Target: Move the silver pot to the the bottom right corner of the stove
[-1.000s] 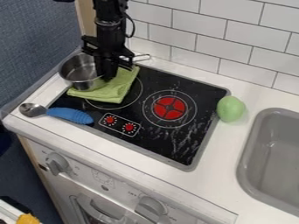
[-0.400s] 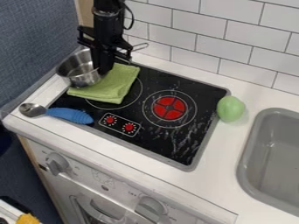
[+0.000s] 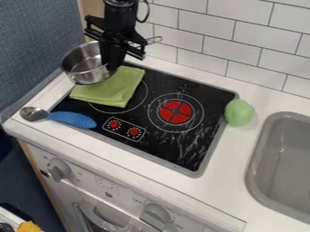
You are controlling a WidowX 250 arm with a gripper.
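Observation:
My gripper (image 3: 111,64) is shut on the right side of the silver pot (image 3: 86,72), at the upper left of the view. The pot appears raised above the stove's back left corner, its wire handle pointing right behind the gripper. Just below it in the view, a folded green cloth (image 3: 109,93) lies over part of the left burner. The black stove (image 3: 167,154) has a red-centred burner on its right half, and its bottom right corner lies at the front.
A blue-handled spoon (image 3: 72,119) rests across the stove's front left edge. Beside the right edge sits a green oval object (image 3: 239,113), with a grey sink (image 3: 284,165) farther right. The tiled wall (image 3: 212,50) runs behind.
The pot has risen with my gripper, its handle now higher against the tiles. Both dipped slightly left first, then shifted back right. More of the cloth is uncovered.

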